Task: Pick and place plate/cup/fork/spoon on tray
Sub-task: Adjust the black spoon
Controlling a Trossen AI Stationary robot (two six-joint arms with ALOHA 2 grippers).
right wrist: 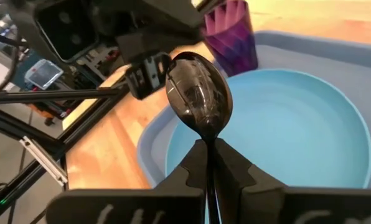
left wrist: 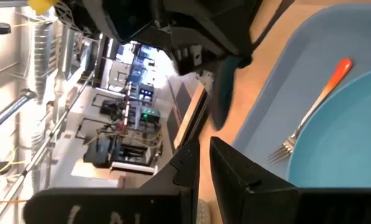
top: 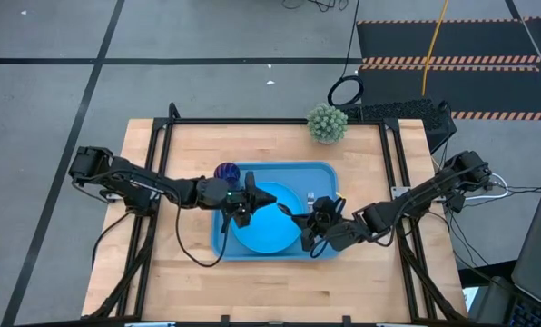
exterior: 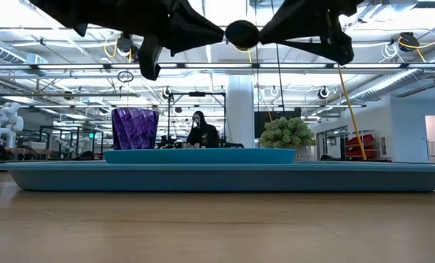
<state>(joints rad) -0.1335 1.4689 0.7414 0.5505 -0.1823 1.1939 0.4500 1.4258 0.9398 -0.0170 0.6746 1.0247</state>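
The blue tray (top: 325, 173) lies mid-table. The sky-blue plate (top: 269, 227) lies flat in it. The purple cup (top: 226, 173) stands at the tray's far left corner. The orange-handled fork (left wrist: 310, 106) lies in the tray along the plate's right edge. My right gripper (top: 305, 221) is above the plate's right side, shut on the dark spoon (right wrist: 198, 93), whose bowl also shows in the low view (exterior: 241, 34). My left gripper (top: 250, 203) hovers above the plate's left side, fingers (left wrist: 232, 171) shut and empty, facing the spoon bowl. My right gripper pinches the spoon's handle (right wrist: 208, 152) between its two fingers, just behind the bowl. The fingers come about level from the table's right and lie along the handle. The bowl sticks out past the fingertips toward my left gripper. The spoon is lifted clear above the plate.
A small green potted plant (top: 327, 123) stands at the table's far edge behind the tray. Bare wood lies in front of the tray (top: 280, 286) and at both sides. A person (exterior: 201, 131) shows far off in the room.
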